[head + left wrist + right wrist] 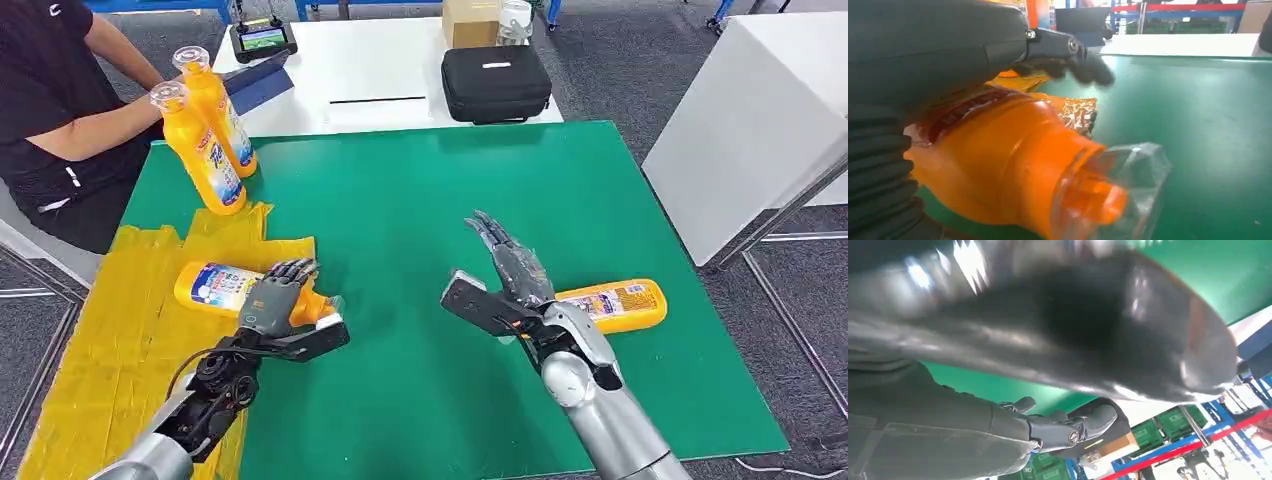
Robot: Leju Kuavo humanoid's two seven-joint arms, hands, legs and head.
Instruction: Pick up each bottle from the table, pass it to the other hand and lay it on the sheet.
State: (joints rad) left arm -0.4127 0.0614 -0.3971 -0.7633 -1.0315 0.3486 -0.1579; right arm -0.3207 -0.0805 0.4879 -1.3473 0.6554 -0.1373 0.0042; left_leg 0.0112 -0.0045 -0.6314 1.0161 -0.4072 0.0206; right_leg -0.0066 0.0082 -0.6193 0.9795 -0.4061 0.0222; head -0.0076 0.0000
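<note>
Bottle [225, 288] lay on the yellow sheet [120, 320] at nine o'clock, gripped by the left hand [275, 300]; the right hand [510, 270], fingers spread, held nothing beside another bottle [620, 303] on the desk [420, 200].

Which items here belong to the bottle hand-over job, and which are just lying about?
Job:
bottle under the left hand, at the yellow sheet's edge
bottle lying by the right hand, on the green mat
two upright bottles a person holds
yellow sheet

Lying about:
black case
cardboard box
tablet
</note>
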